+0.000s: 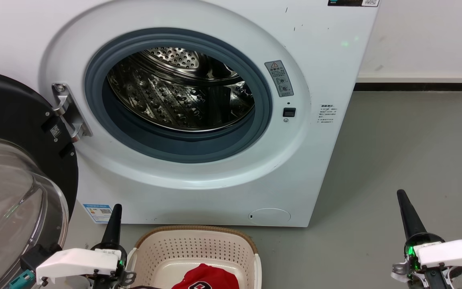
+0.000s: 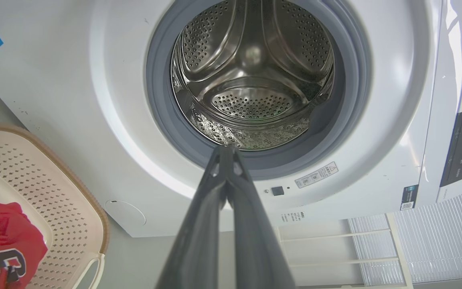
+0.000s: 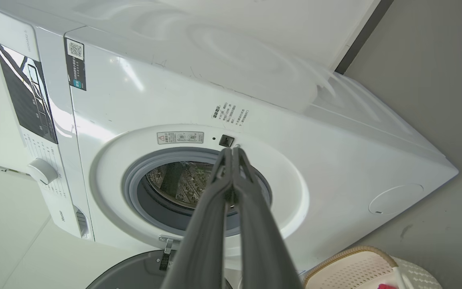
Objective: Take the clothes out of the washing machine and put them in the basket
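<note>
Inside the basket (image 1: 195, 245), the clothes (image 1: 209, 275) lie bunched, lettering (image 1: 199, 285) facing up.

Grey floor (image 1: 395, 160) at 4 o'clock; white wall (image 1: 423, 36) at 2 o'clock, black skirting (image 1: 415, 86) at its foot. Left wrist view: blinds (image 2: 439, 241) at 4.

The head view's bottom edge crops the clothes (image 1: 211, 275).

Left claw (image 1: 116, 210) low at left, closed tight, right claw (image 1: 402, 197) low at right, likewise closed
</note>
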### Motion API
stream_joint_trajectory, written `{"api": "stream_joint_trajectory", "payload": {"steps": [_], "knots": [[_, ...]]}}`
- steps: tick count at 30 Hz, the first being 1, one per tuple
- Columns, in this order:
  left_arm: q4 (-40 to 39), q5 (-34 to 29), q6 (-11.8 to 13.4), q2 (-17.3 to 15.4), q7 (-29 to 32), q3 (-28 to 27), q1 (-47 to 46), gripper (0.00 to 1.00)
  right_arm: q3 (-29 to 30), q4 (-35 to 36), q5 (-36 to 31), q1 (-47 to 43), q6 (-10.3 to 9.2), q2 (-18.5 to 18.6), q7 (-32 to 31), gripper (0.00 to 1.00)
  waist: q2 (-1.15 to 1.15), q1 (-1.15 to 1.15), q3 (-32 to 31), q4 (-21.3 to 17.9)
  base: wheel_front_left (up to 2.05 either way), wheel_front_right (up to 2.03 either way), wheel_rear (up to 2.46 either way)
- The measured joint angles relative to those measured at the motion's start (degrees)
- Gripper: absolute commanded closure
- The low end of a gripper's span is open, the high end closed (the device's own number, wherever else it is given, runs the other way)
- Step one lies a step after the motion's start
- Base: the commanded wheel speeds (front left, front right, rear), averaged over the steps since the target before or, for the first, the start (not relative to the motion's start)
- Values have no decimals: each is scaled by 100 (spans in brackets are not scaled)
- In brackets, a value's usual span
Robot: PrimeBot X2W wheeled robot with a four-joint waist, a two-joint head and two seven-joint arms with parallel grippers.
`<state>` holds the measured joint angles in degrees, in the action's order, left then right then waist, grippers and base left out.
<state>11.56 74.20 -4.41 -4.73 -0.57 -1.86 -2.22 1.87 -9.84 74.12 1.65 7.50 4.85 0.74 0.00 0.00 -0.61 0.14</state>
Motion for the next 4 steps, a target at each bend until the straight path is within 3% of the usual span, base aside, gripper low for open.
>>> {"api": "stream_joint_trajectory", "payload": {"steps": [4], "knots": [[24,215,-15,1,58,-21,-40,100,22,-42,219,66,0,0,-57,100,0,0,7,-1,0,0,0]]}}
